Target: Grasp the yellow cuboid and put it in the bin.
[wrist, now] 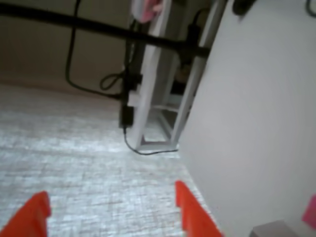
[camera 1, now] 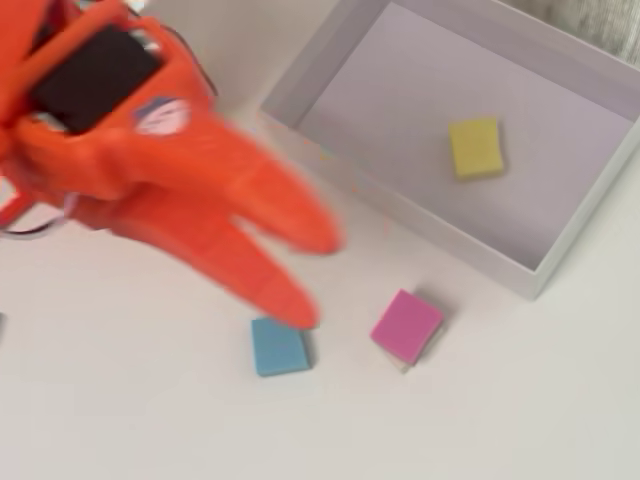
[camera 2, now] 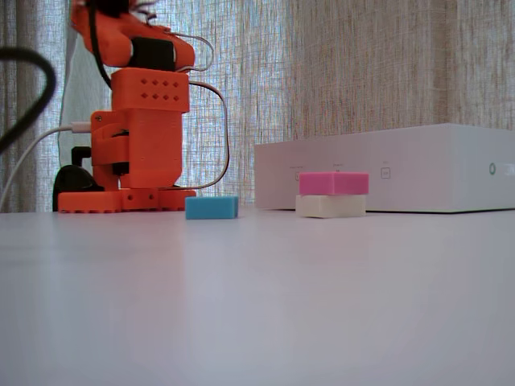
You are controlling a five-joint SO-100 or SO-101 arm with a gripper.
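so the yellow cuboid (camera 1: 476,148) is lying flat on the floor of the bin (camera 1: 420,230) in the overhead view, near the middle of the box, not touching any wall afaict. Judging from that, the drop looks done and the step in hand is basically getting the arm clear w/o wrecking anything. The pincer (camera 1: 320,280) is empty and spread fairly wide: two orange fingers apart in the overhead view, and in the wrist view both tips (wrist: 197,217) poke up from the bottom edge w/ a clear gap and nothing between them. It's blurry in the overhead, so prob in motion, can't tell which way. One fingertip sits just above the blue block (camera 1: 279,346) in that view, height above the worktop (camera 1: 500,400) unclear tbh. The pink block (camera 1: 406,326) is just outside the bin's near wall, and in the fixed view it's resting on a whitish block (camera 2: 331,206). Tips imo: lift first, then swing back, don't sweep low across the blue one or clip the pink stack, and stay off the bin wall so the box doesn't slide.
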